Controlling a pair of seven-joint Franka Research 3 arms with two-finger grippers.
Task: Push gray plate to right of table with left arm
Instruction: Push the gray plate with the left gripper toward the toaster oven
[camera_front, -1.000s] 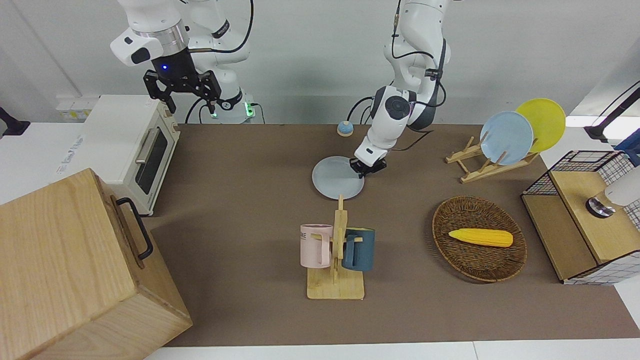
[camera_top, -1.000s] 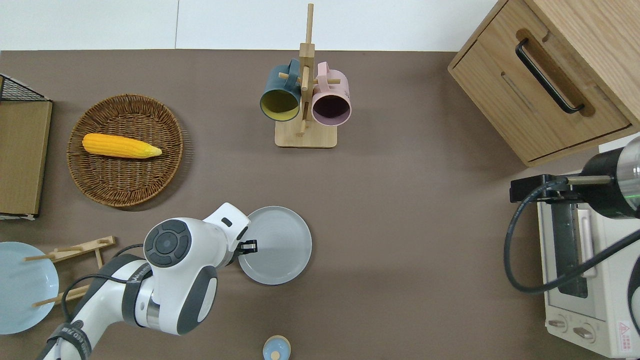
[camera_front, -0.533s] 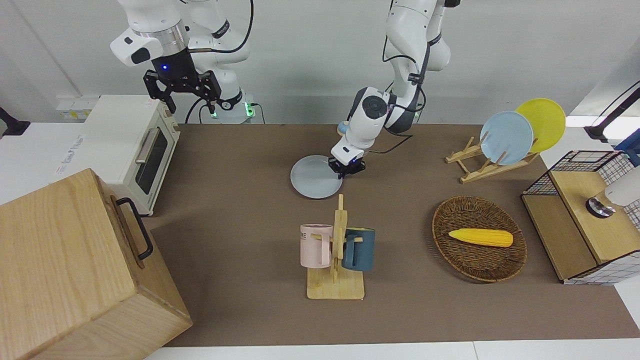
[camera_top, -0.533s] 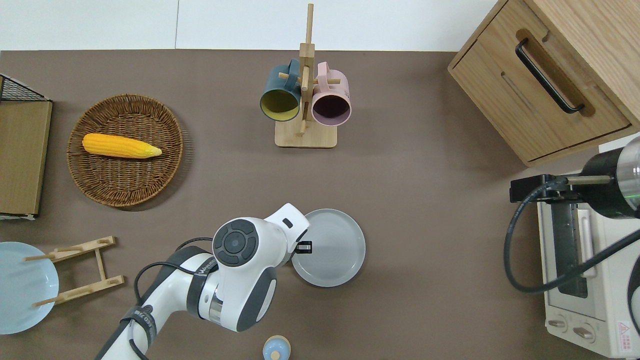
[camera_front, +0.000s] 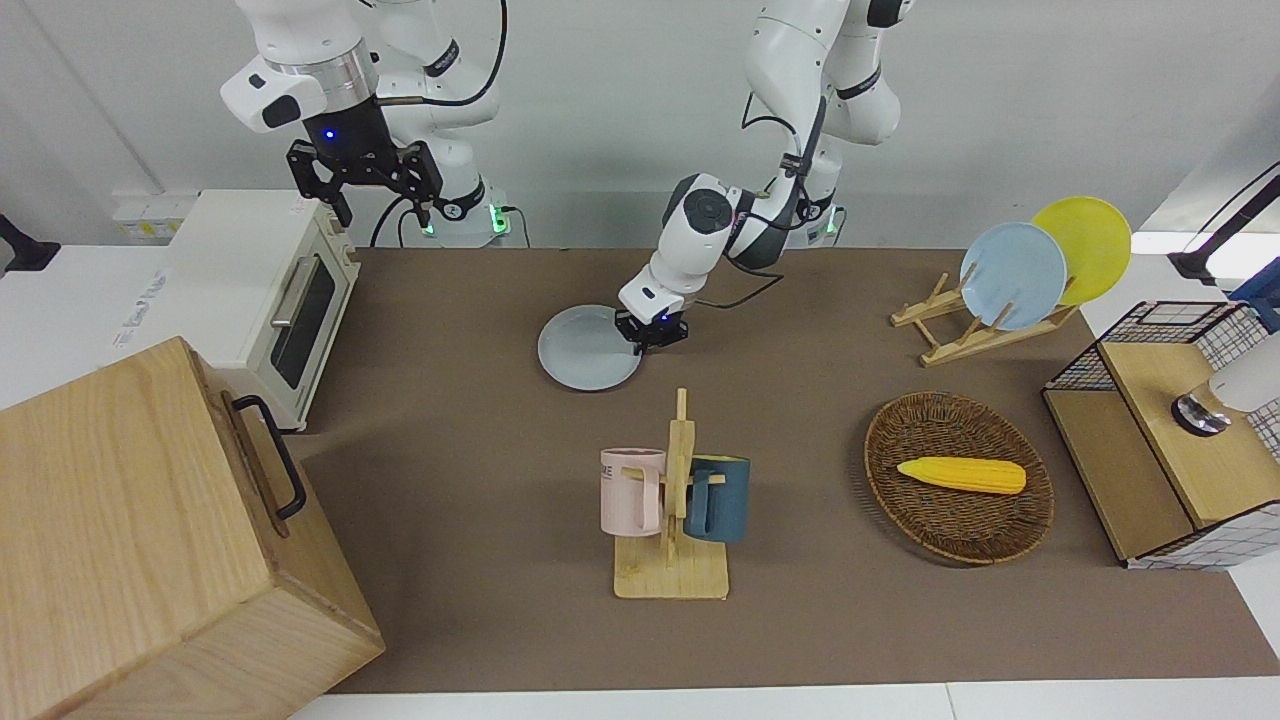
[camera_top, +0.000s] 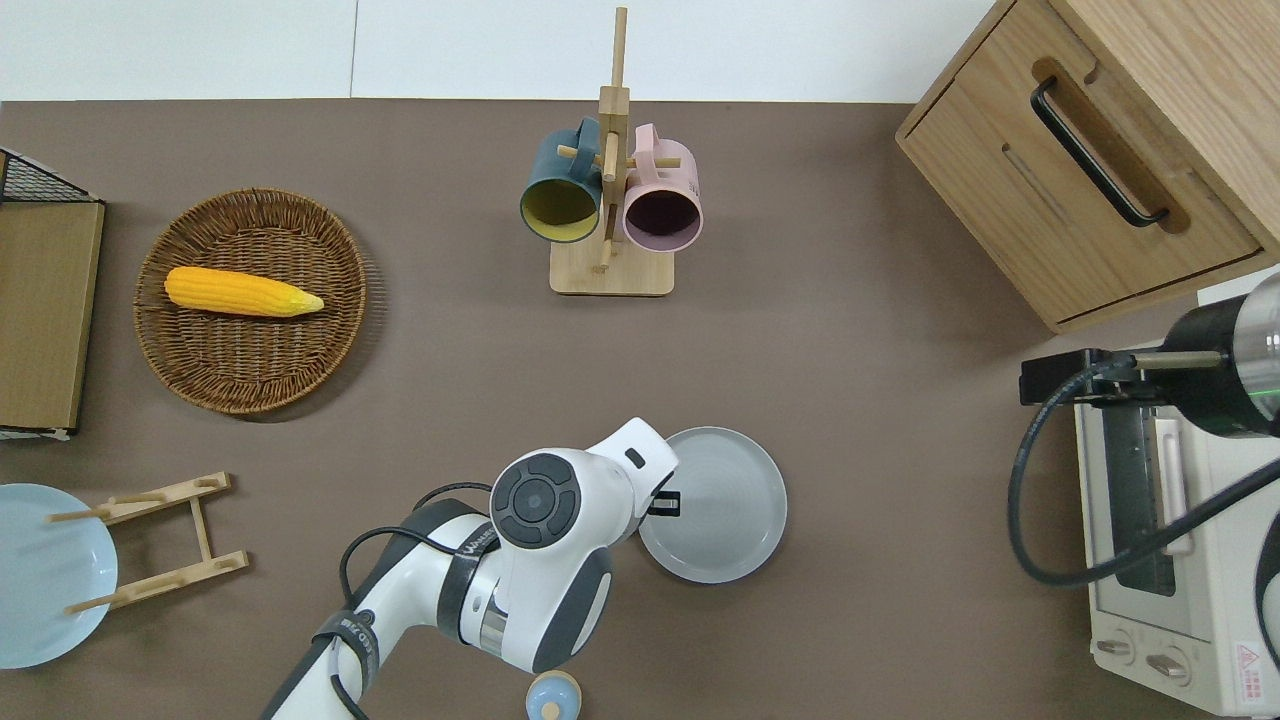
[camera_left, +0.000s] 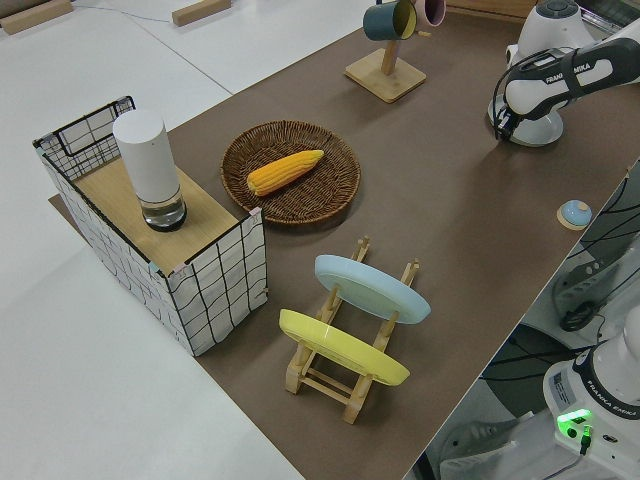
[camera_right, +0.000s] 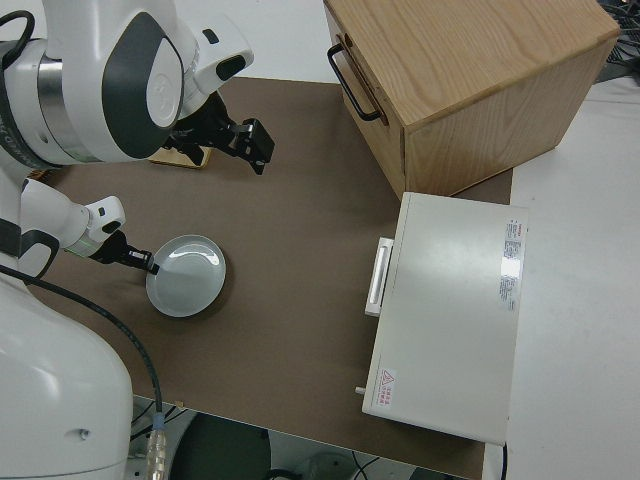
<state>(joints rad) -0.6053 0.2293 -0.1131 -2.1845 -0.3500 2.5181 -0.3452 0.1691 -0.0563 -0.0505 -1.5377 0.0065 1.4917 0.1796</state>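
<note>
The gray plate lies flat on the brown table, nearer to the robots than the mug rack and a little toward the right arm's end; it also shows in the overhead view and the right side view. My left gripper is low at the table, its tip against the plate's rim on the side toward the left arm's end. My right gripper is open and empty; that arm is parked.
A mug rack with a pink and a blue mug stands farther from the robots than the plate. A toaster oven and a wooden box stand at the right arm's end. A basket with corn, a plate rack and a wire crate are at the left arm's end.
My left gripper has slid the gray plate along the table toward the right arm's end, by more than a plate's width. The right arm has not moved.
</note>
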